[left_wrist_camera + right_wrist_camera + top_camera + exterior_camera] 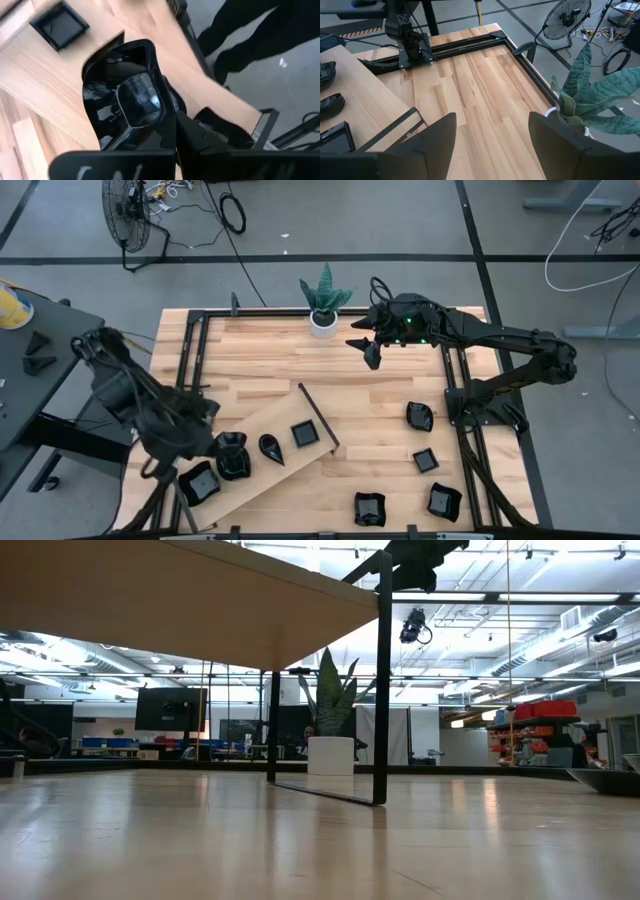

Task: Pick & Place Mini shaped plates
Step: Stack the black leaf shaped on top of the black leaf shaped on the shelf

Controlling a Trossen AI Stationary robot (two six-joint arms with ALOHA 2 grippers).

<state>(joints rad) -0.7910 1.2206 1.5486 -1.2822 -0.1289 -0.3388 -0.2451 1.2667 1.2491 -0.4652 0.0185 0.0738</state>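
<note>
A small glossy black plate (122,100), seemingly light, rigid, slippery and chippable, is pinched at its rim by the left gripper (222,448) over the wooden board (262,470); the right gripper (368,347) hangs open near the plant (324,300).

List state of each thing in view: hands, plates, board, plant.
left hand: shut on a wavy plate, over the board's lower end
right hand: open, empty, raised near the plant
board: raised on a black frame, tilted across the table
teardrop plate: lying on board
square plate: lying on board
four loose plates: lying on table, right side
plant: upright in white pot
</note>
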